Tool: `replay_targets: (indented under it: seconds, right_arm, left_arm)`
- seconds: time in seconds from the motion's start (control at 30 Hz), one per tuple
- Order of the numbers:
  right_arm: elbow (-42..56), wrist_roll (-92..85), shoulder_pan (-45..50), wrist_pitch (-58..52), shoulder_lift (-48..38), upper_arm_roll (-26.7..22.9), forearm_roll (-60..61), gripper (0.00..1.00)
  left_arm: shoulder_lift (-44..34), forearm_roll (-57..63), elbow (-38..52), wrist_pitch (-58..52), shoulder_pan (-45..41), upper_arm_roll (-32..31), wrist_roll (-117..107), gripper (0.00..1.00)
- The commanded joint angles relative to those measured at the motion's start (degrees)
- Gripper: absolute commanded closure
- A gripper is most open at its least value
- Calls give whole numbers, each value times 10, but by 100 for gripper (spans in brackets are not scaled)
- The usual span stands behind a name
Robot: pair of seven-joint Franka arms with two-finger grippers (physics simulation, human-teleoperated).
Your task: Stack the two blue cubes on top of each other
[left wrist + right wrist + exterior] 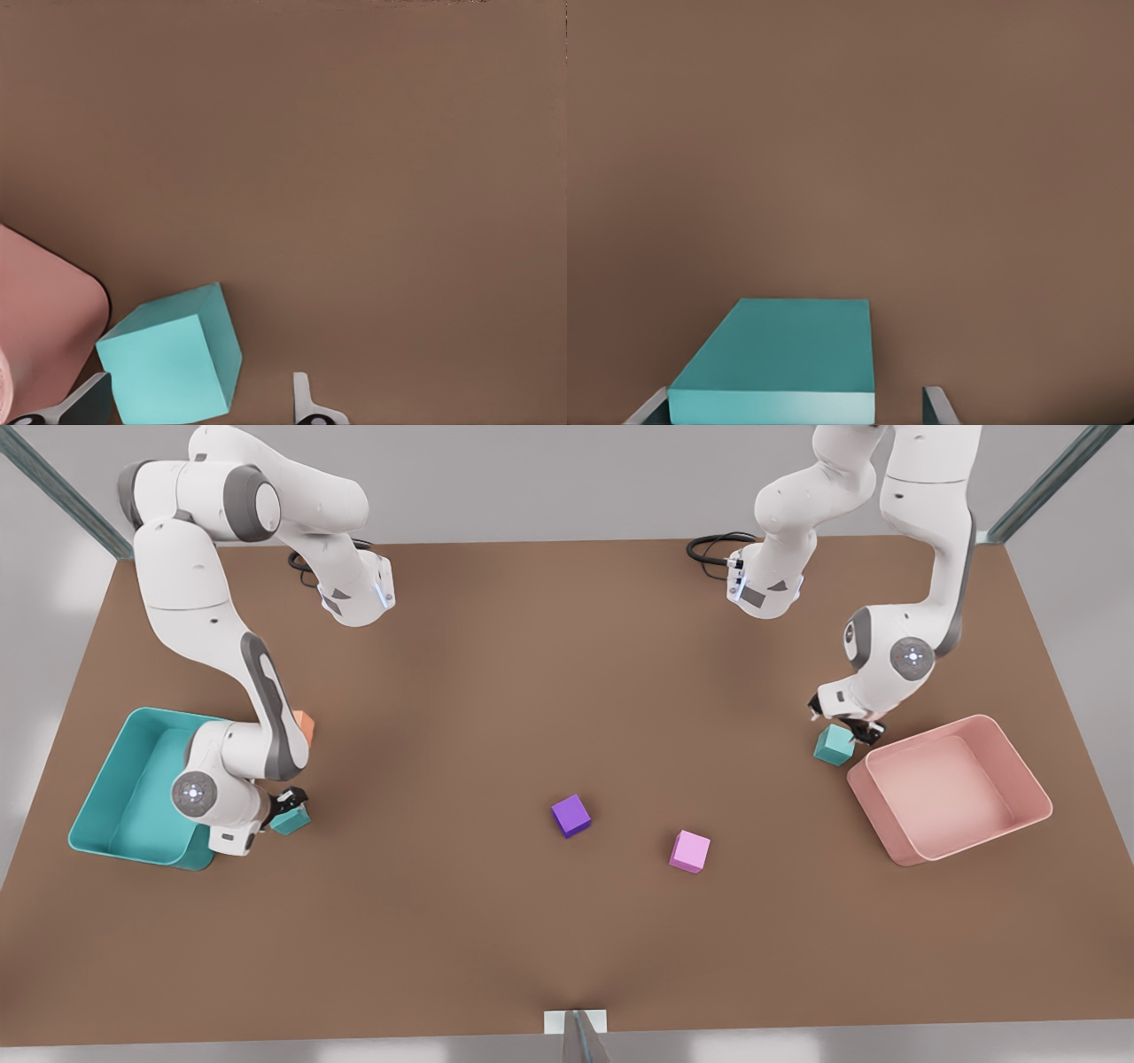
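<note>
One teal cube [834, 745] is sitting on the brown surface [532, 691] beside the pink bin [950, 788], between the open fingers of the left hand [842, 724]; the other teal cube [291, 819] is lying by the teal bin [133, 788], between the right hand's [288, 804] parted fingers.

brown table [496, 691] carries cubes (teal [834, 746], purple [570, 816], pink [689, 851]); two bins [948, 788].

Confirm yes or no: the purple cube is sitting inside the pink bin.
No. In the front view the purple cube sits on the bare table near the middle, well apart from the pink bin.
</note>
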Motion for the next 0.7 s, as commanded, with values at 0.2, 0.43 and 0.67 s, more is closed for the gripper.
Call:
replay_targets:
  seconds: [0.2,0.43,0.67]
  right_arm:
    - [-3,-13,0,20,13,1,1,0]
    - [-8,-29,-3,22,21,1,1,0]
    - [-5,-37,-3,22,21,1,1,48]
  left_arm:
    - [27,7,20,19,60,-1,21,1]
    - [35,9,37,4,63,-1,30,1]
    - [20,9,37,-20,63,-1,27,1]
